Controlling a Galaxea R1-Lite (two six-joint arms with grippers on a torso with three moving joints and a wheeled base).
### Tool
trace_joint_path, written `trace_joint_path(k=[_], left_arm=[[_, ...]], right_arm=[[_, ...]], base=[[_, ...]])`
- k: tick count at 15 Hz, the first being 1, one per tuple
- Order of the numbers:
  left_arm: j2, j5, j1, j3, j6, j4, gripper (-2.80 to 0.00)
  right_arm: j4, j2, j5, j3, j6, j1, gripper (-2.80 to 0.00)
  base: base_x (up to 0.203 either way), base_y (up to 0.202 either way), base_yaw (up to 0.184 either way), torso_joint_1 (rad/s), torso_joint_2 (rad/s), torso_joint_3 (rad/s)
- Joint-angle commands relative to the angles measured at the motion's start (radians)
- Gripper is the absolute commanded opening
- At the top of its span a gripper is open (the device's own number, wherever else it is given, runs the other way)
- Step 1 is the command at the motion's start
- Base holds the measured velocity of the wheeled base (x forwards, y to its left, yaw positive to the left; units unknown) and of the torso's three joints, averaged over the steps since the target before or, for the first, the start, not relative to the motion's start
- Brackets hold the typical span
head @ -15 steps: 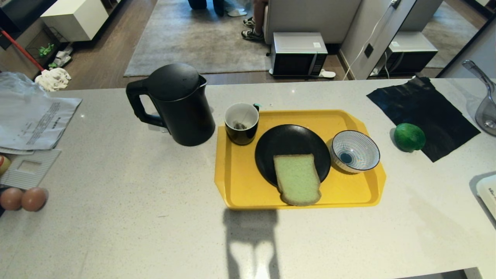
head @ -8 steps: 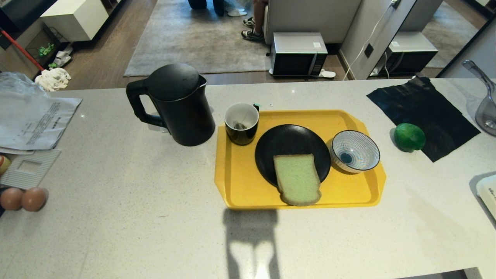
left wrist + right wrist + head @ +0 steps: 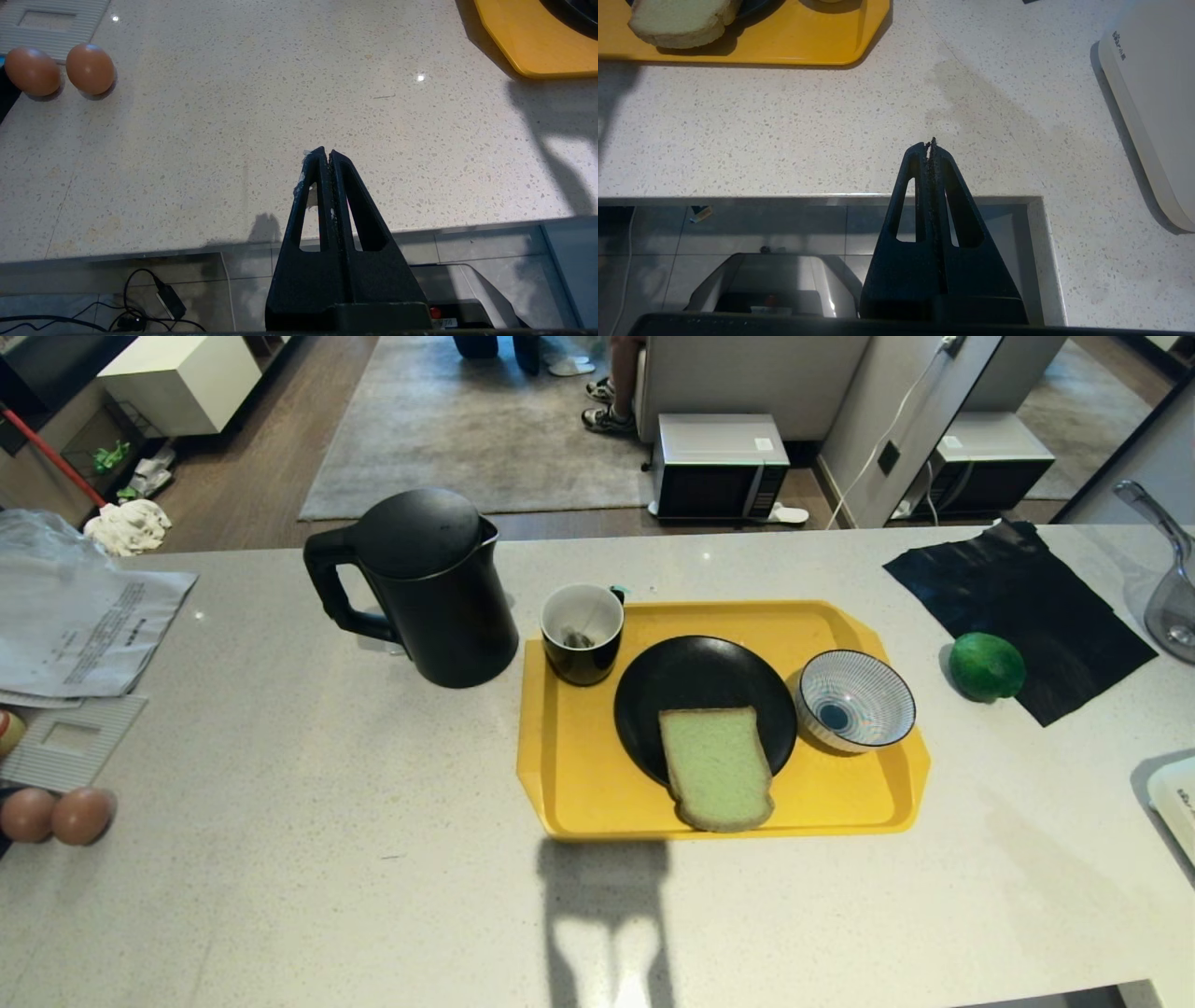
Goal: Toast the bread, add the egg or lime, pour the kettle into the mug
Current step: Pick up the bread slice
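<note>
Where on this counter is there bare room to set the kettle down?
Bare counter lies between the kettle, the two eggs and the yellow tray, and along the near edge. Crowded: the tray itself and the papers at far left.

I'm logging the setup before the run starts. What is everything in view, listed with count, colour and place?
kettle: 1, matte black, on the counter left of the tray
tray: 1, yellow, counter centre
mug: 1, black outside, white inside, teabag in it, tray's far left corner
plate: 1, black, middle of the tray
bread: 1 slice, pale green, half on the plate, overhanging its near rim
bowl: 1, white with blue stripes, right end of the tray
lime: 1, dark green, right of the tray, at the black sheet's edge
black sheet: 1, far right counter
eggs: 2, brown, left counter edge
papers: several, white, far left
microwave: 1, grey, on the floor beyond
left tool: 1, black, shut, over the near counter edge
right tool: 1, black, shut, over the near counter edge
</note>
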Motion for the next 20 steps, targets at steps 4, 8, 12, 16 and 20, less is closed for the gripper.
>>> trace_joint_path(k=[4, 8, 12, 16, 20], left_arm=[[-0.002, 0.000, 0.000, 0.017, 0.000, -0.001, -2.80], [-0.002, 0.000, 0.000, 0.017, 0.000, -0.001, -2.80], [-0.002, 0.000, 0.000, 0.017, 0.000, -0.001, -2.80], [-0.002, 0.000, 0.000, 0.017, 0.000, -0.001, -2.80], [-0.002, 0.000, 0.000, 0.017, 0.000, -0.001, -2.80]], right_arm=[[0.000, 0.000, -0.002, 0.002, -0.005, 0.000, -2.80], [0.005, 0.000, 0.002, -0.036, -0.021, 0.000, -2.80], [0.013, 0.051, 0.050, -0.124, -0.019, 0.000, -2.80], [0.013, 0.185, 0.047, -0.199, -0.020, 0.017, -2.80], [0.020, 0.412, 0.043, -0.348, -0.050, 0.050, -2.80]], base=[[0.000, 0.000, 0.000, 0.000, 0.00, 0.000], [0.000, 0.000, 0.000, 0.000, 0.00, 0.000], [0.000, 0.000, 0.000, 0.000, 0.00, 0.000], [0.000, 0.000, 0.000, 0.000, 0.00, 0.000], [0.000, 0.000, 0.000, 0.000, 0.00, 0.000]])
